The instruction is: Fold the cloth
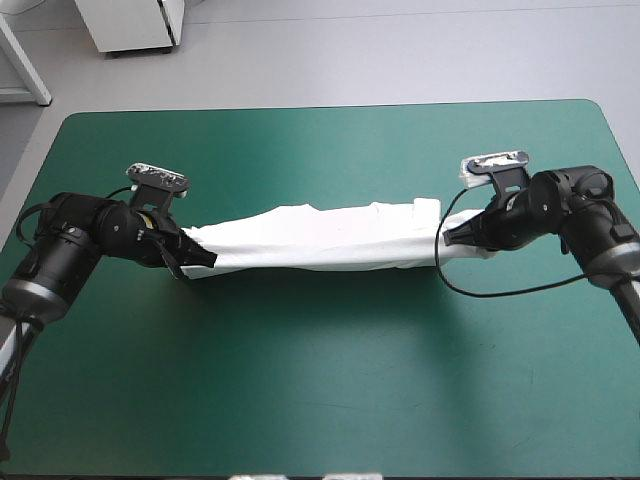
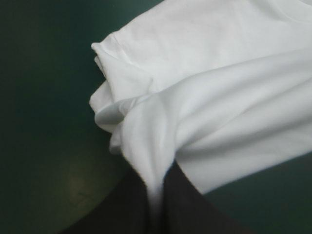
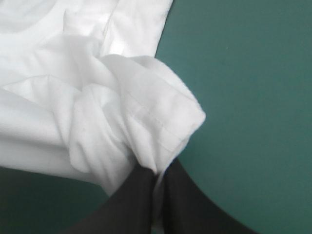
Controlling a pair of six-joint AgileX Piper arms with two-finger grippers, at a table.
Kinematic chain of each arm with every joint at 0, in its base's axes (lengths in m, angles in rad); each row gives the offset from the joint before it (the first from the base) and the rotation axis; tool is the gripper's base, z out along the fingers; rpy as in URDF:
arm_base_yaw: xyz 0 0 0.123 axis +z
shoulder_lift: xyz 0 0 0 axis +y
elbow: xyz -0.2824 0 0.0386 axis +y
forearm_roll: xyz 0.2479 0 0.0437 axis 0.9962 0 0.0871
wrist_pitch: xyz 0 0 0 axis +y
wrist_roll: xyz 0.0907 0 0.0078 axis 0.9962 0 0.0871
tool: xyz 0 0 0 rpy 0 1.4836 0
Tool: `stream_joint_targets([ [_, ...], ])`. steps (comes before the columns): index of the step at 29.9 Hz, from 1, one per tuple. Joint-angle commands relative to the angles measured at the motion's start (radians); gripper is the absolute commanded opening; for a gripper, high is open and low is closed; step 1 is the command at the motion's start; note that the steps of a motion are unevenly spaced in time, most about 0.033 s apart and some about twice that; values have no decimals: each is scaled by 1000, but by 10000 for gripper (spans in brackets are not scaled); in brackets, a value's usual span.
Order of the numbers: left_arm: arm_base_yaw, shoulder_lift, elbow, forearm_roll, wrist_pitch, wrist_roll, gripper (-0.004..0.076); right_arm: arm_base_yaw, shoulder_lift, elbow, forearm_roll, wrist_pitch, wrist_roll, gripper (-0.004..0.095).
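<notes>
White short-sleeved T-shirt (image 1: 320, 240) is stretched as a long band across the middle of the teal-green table cover (image 1: 320, 390). Black-finned left gripper (image 1: 203, 258) and right gripper (image 1: 448, 237) each clench one end, likely keeping it taut so the fold lies even.

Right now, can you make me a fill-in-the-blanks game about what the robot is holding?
The left gripper and the right gripper both have jaws shut on the ____ T-shirt.
The T-shirt stretches ____ the two grippers as a long bundle.
The table cover is coloured ____.
Missing words: white; between; teal-green.
</notes>
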Motion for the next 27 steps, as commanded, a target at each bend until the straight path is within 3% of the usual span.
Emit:
stream_joint_targets([
  [1,-2,22,-43,49,-100,-8,-9,-4,38,-83,-28,-101,3,-13],
  [14,-2,202,-64,189,-289,-47,-9,-4,311,-274,-34,-216,5,-13],
  [27,-2,395,-130,239,-334,-49,-9,-4,480,-305,4,-257,-69,-13],
])
